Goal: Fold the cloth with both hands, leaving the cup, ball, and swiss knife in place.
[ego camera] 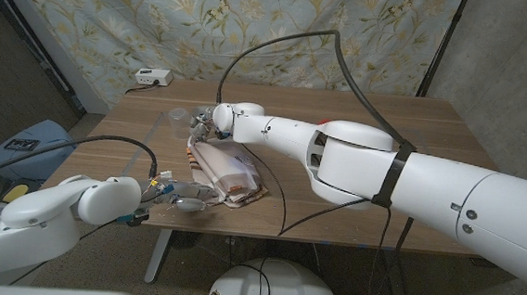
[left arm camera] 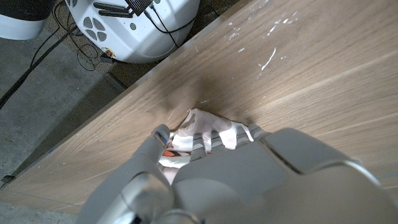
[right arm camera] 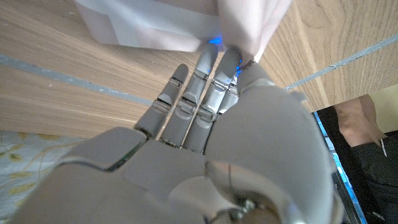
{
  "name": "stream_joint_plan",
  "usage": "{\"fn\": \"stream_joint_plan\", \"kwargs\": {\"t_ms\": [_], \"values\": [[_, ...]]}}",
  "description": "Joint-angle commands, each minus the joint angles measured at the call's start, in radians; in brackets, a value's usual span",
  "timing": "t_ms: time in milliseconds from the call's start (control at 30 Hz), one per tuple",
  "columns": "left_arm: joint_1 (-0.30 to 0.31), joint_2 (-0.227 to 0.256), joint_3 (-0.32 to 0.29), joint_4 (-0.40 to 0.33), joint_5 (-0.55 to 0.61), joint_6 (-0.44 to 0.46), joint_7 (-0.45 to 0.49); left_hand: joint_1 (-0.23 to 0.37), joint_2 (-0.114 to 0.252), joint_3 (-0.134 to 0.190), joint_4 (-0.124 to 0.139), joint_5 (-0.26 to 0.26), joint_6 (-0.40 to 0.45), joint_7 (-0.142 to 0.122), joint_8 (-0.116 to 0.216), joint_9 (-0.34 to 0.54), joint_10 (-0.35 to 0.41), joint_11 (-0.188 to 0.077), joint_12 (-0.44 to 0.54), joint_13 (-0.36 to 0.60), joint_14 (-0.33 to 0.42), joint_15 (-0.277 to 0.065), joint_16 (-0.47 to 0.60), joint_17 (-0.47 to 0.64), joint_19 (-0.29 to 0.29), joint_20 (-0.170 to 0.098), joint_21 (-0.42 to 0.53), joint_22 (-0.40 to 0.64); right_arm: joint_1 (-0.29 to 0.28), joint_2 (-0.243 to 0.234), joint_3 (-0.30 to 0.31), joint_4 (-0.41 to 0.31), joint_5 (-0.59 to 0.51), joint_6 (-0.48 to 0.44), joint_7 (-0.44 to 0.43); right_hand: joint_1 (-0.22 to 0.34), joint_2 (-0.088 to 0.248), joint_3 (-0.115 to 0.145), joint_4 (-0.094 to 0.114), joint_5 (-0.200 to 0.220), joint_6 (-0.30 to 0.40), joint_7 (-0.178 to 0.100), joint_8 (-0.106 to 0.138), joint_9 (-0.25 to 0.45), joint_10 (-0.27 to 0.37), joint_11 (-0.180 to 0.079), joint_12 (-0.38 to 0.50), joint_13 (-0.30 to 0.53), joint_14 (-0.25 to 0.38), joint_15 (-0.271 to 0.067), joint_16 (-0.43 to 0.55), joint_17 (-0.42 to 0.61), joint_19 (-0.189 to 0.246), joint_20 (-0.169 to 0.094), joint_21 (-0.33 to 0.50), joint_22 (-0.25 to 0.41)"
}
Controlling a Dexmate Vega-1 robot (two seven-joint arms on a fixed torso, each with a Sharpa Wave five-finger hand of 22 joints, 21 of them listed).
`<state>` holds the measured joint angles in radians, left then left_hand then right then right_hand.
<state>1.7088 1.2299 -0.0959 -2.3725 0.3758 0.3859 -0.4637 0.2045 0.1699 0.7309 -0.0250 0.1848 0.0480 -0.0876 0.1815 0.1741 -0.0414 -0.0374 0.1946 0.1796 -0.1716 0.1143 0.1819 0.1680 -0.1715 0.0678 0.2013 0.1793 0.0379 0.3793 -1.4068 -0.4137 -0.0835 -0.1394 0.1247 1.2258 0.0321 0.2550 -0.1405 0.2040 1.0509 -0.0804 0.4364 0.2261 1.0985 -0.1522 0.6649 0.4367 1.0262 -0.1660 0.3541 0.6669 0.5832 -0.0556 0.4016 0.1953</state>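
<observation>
The striped cloth lies bunched and partly folded in the middle of the wooden table. My right hand is at its far left corner. In the right wrist view the cloth runs down to the fingertips, where a fold looks pinched against the thumb. My left hand is at the near left corner, and in the left wrist view its open fingers rest beside a bunch of cloth. A clear cup stands just left of the right hand.
A small white box sits at the table's far left corner. The near table edge runs close to my left hand. A blue bag lies on the floor to the left. Part of a person shows beyond the table.
</observation>
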Motion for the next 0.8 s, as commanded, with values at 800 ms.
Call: {"fn": "stream_joint_plan", "kwargs": {"t_ms": [800], "values": [[-0.006,0.024,0.021,-0.007,-0.004,0.005,0.019,0.016,0.000,-0.001,-0.007,-0.003,0.012,-0.005,0.003,0.004,0.002,-0.002,0.000,0.002,-0.037,-0.007,0.001,0.003,-0.120,-0.004,0.004,0.001,-0.039,-0.186,0.099,-0.339,-0.095,-0.102,0.314,-0.289,-0.033,-0.115,0.104,-0.003,-0.220,0.068,-0.104,-0.004,-0.220,0.090,-0.150,-0.077,-0.136,0.011,-0.108,-0.050,-0.086,0.023,-0.024,-0.002]]}}
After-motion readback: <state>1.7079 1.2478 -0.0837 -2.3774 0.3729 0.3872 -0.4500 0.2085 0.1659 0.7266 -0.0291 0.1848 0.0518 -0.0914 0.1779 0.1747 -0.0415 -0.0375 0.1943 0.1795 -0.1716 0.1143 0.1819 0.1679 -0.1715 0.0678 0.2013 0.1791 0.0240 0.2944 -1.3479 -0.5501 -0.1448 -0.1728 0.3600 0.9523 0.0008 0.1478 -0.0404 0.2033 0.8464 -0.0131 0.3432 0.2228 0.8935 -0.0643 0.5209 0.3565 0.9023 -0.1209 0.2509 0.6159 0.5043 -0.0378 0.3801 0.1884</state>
